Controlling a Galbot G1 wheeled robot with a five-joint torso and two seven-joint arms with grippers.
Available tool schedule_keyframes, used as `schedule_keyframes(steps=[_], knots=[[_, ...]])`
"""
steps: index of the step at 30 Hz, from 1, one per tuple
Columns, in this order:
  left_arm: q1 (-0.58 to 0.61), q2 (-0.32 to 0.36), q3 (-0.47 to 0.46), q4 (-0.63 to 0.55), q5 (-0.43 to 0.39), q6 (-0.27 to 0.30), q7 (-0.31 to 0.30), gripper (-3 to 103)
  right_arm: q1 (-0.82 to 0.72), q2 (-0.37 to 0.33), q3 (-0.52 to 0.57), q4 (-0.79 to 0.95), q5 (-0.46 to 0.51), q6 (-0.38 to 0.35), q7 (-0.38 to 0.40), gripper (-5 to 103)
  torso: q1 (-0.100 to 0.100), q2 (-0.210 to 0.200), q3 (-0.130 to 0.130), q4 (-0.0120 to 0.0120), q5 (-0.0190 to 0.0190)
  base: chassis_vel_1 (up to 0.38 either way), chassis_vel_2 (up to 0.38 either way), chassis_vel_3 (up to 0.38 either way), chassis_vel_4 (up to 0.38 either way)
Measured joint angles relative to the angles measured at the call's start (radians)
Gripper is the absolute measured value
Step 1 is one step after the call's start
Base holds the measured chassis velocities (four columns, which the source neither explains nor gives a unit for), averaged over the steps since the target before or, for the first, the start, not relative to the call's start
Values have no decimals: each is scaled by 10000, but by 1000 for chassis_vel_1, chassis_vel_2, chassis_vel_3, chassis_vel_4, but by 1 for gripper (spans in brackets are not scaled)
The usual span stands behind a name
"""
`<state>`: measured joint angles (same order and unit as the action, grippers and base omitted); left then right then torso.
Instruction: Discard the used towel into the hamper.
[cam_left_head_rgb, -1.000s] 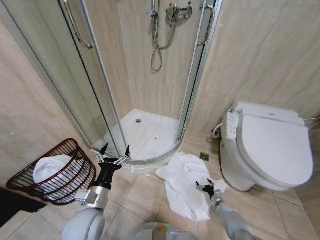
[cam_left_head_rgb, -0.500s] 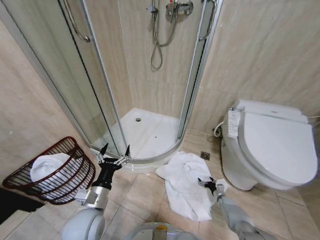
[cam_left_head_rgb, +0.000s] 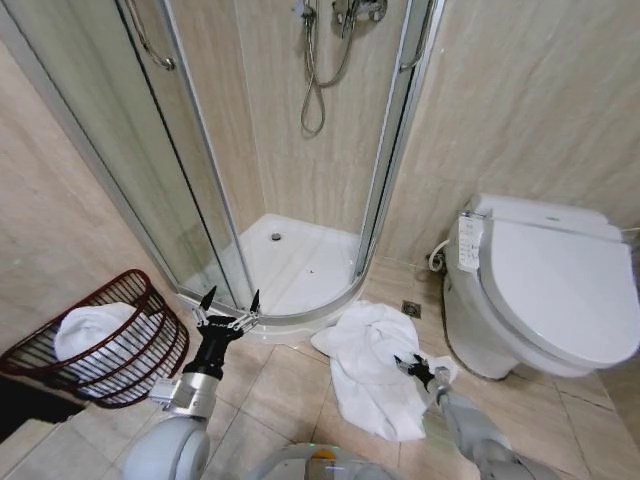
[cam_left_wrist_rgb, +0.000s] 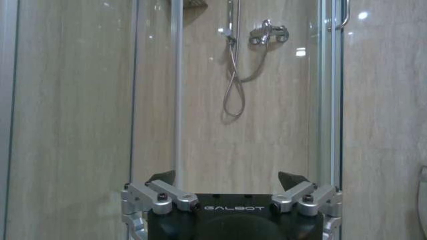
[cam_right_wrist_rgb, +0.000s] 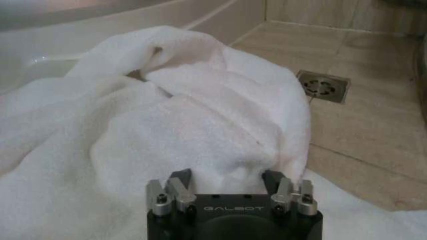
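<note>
The right gripper (cam_left_head_rgb: 414, 367) is down low over the white towel (cam_left_head_rgb: 368, 368) on the tan floor tiles (cam_left_head_rgb: 275, 390). Its fingers are spread apart, and in the right wrist view the towel (cam_right_wrist_rgb: 167, 145) bunches up right in front of the gripper (cam_right_wrist_rgb: 227, 179), with the fingertips pushing into the soft folds. It is not pinching the towel. A small metal floor drain (cam_right_wrist_rgb: 323, 86) sits on the tile past the towel's far edge, and the white toilet (cam_left_head_rgb: 540, 290) stands just beyond the gripper on its right side.

The left gripper (cam_left_head_rgb: 229, 303) is held up in the air with its fingers spread wide and nothing in them. It points at the glass shower door (cam_left_head_rgb: 160, 150). The hamper (cam_left_head_rgb: 100, 340) is a dark red wire basket, off to the left of this gripper, against the wall. It is tipped over a bit, and another white towel (cam_left_head_rgb: 90, 330) is inside it. The towel on the floor is well apart from the hamper.
</note>
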<state>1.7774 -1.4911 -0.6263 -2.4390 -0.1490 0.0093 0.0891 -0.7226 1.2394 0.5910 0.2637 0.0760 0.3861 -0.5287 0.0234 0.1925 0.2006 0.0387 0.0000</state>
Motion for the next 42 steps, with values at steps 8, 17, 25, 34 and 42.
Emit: schedule_keyframes(steps=[8, 17, 25, 34, 42], knots=[[0, 0, 0, 0, 0, 0, 0, 100, -143, -1, 23, 95, 44, -59, -68, 44, 5, 6, 0, -1, -1, 0, 0, 0, 0], [0, 0, 0, 0, 0, 0, 0, 100, -262, 154, 33, 203, 193, 78, -51, 11, 17, 43, 24, -1, 0, 0, 0, 0, 0], [0, 1, 0, 0, 0, 0, 0, 100, -701, 228, -42, 822, 769, 295, -107, 2, 24, 65, 40, 0, 0, 0, 0, 0, 0], [0, 0, 0, 0, 0, 0, 0, 100, -1417, 319, -49, 1841, -146, 1931, 1380, 2, 30, 81, 51, 0, 2, 0, 0, 0, 0], [0, 0, 0, 0, 0, 0, 0, 100, -3160, 282, 45, 6107, -116, 1871, 2356, 2, 32, 93, 56, 1, -6, 0, 0, 0, 0]])
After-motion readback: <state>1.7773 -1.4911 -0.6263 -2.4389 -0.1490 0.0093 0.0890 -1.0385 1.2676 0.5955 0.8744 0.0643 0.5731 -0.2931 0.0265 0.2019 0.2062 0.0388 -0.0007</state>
